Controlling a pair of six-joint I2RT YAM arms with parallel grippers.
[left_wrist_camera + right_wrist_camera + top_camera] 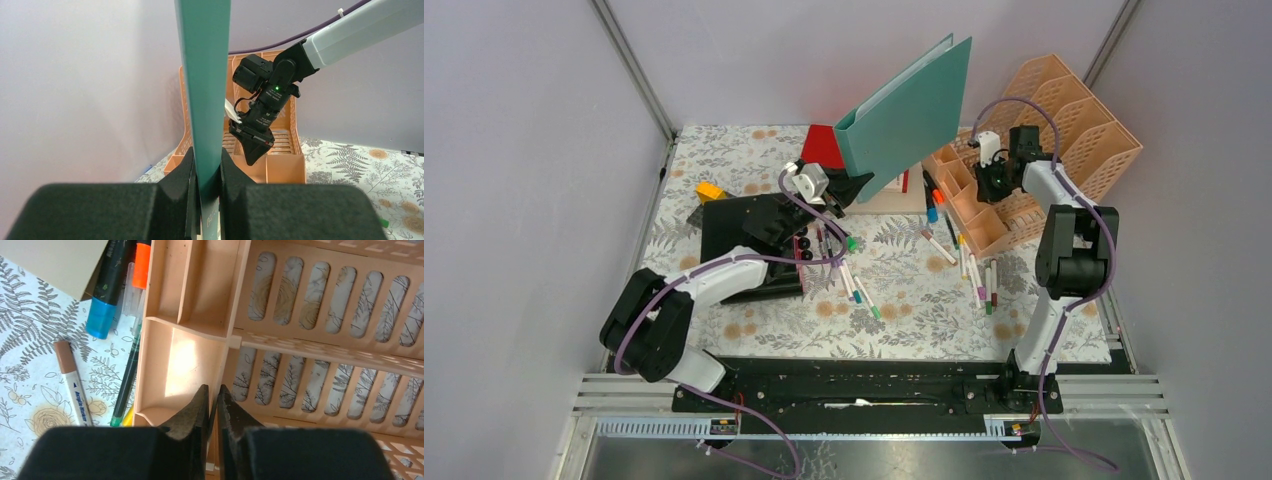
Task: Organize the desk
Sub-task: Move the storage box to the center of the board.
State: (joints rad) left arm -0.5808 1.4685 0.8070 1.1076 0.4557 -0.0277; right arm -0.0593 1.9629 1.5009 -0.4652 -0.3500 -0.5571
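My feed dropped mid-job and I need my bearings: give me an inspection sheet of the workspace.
Surface: desk, fern-print cloth, partly covered.
Job's things: teal binder raised off the desk; peach organizer at far right.
Clutter: markers scattered mid-desk; black flat items, yellow block and red item at left.
Grippers: left gripper shut on the teal binder's edge; right gripper shut on what looks like a peach organizer wall.
Cables: purple cables along both arms, no snag seen.
Surroundings: plain grey walls; nothing else seen.
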